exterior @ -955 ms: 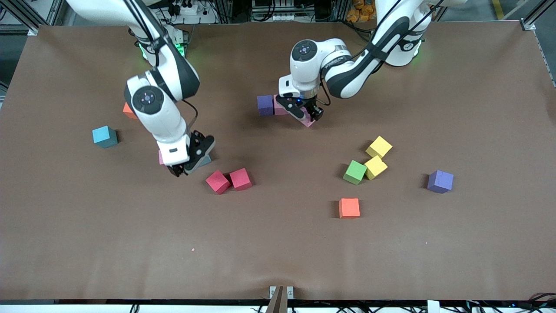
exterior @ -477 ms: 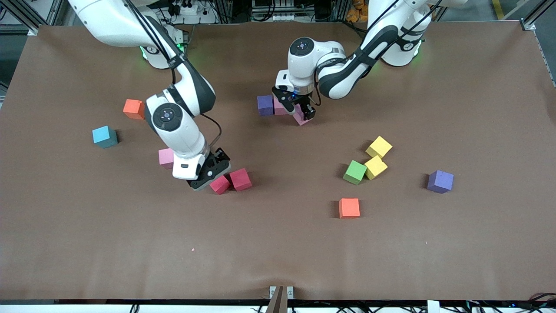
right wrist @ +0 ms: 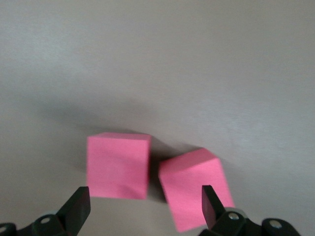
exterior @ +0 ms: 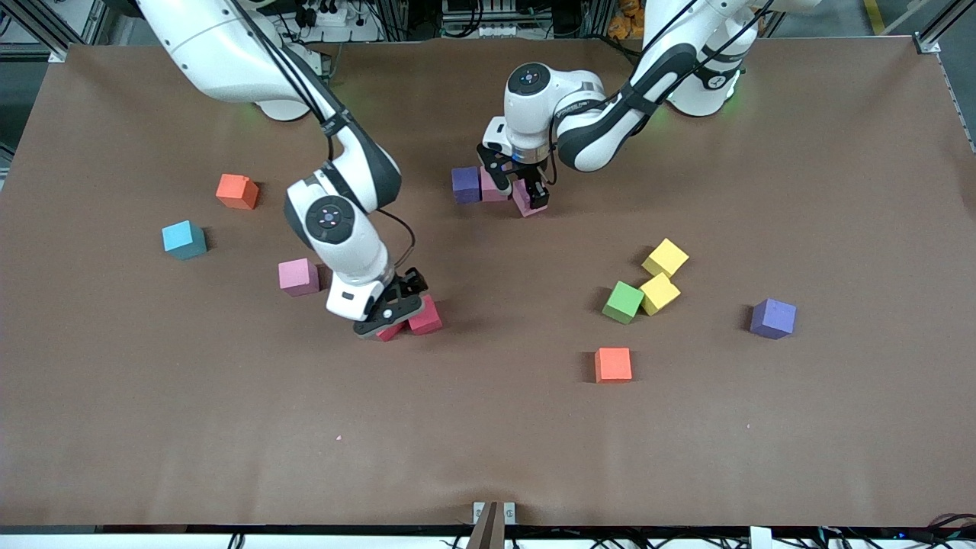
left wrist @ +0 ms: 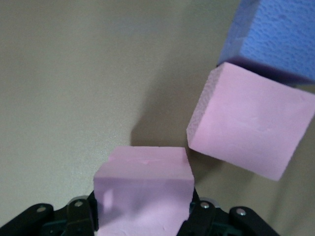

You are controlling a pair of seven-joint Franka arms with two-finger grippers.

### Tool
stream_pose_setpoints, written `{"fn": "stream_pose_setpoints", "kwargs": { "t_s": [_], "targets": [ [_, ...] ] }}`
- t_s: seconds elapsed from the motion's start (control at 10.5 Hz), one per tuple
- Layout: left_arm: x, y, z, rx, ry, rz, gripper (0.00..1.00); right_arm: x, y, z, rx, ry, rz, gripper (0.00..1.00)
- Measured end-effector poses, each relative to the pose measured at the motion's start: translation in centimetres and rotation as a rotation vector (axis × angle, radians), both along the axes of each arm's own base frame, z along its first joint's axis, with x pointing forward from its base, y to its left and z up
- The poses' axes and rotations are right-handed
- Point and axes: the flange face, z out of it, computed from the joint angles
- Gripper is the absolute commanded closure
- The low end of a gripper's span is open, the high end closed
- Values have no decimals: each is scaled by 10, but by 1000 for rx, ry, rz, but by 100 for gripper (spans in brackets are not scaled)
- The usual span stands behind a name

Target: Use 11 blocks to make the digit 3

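A pink block (left wrist: 143,191) is clamped in the left gripper (exterior: 526,194) beside a second pink block (exterior: 489,187). The right gripper (exterior: 390,319), jaws spread, is positioned over two red blocks (right wrist: 118,165).

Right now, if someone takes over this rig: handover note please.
Left gripper: shut on a pink block, beside the pink block and purple block already touching.
Right gripper: open, low over the two red blocks.
Done: just that start of the digit 3.
Left: the rest lie scattered, including pink, light blue, orange, green, two yellow.
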Motion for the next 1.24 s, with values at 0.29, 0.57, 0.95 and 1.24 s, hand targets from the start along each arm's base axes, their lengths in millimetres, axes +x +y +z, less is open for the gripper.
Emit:
{"fn": "stream_pose_setpoints", "kwargs": {
  "t_s": [0.29, 0.57, 0.95, 1.24],
  "targets": [
    [3, 1, 0, 5, 3, -95, 65, 1, 12, -25, 1, 23, -1, 0],
    [4, 2, 1, 6, 5, -155, 66, 5, 17, -29, 13, 21, -44, 0],
    [9, 5, 1, 10, 7, -223, 66, 1, 26, -36, 14, 29, -53, 0],
    [8, 4, 2, 11, 9, -284, 66, 0, 33, -43, 36, 8, -46, 9]
  ]
}}
